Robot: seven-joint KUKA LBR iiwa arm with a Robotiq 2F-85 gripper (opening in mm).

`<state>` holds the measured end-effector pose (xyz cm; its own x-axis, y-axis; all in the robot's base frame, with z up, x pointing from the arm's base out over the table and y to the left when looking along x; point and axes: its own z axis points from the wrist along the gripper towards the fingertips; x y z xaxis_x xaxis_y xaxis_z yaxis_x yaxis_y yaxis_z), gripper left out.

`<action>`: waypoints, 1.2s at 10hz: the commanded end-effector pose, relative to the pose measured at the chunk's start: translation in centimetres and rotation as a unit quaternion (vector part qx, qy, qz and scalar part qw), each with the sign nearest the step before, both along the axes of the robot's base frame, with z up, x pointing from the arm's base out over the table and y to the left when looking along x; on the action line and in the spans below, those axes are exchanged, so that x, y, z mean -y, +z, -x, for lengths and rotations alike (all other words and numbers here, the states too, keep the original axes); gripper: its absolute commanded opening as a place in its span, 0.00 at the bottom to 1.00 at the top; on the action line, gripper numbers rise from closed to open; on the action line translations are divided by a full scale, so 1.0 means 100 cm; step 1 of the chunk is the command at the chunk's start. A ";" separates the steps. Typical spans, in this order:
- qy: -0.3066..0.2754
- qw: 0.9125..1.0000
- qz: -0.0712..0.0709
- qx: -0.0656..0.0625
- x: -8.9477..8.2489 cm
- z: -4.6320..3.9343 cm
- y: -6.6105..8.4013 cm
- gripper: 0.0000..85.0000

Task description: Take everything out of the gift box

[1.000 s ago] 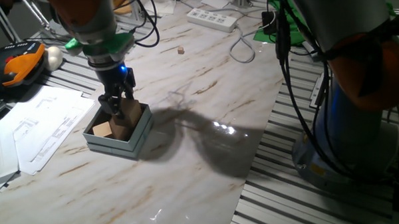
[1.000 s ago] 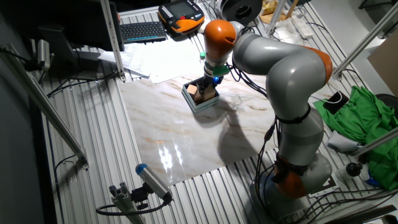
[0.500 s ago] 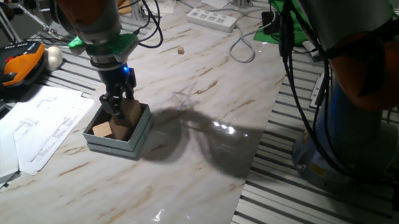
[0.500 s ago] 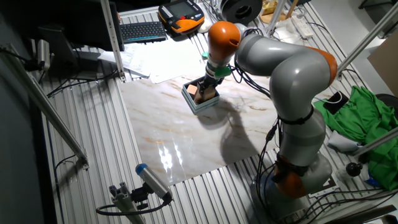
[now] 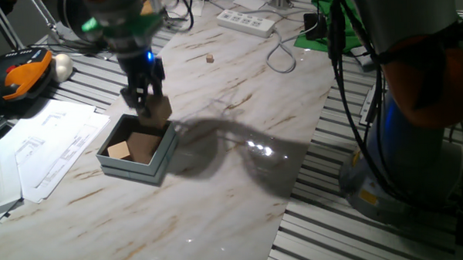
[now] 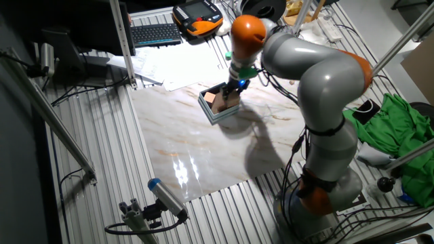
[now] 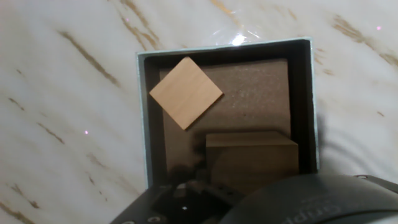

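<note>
Wooden block point(image 7: 186, 92) corner-on in gift box point(image 7: 144, 124), gripper point(image 5: 147, 108) apparently clamping another

Robotics lab: marble-look tabletop point(image 5: 239, 137) on slotted aluminium frame, orange teach pendant point(image 5: 17, 76), power strip point(image 5: 247, 21), keyboard point(image 6: 154, 34), loose cables, paper sheets point(image 5: 54, 144) at left.

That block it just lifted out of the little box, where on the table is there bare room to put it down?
The hand holds a wooden block above the gift box. Bare marble stretches from the box toward the power strip and white cable, broken only by a tiny cube. The paper sheets crowd the box's other side.
</note>
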<state>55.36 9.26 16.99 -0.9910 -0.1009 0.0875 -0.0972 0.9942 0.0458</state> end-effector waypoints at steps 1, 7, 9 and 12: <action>0.004 1.000 0.001 0.002 0.011 -0.0036 0.026 0.00; 0.037 0.999 0.017 0.021 0.053 -0.0349 -0.009 0.00; 0.047 0.998 0.021 0.022 0.060 -0.0431 -0.025 0.00; 0.048 0.998 0.027 0.023 0.067 -0.0498 -0.045 0.00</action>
<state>60.37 2.57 12.43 -0.9802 -0.1917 0.0503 -0.1925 0.9812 -0.0130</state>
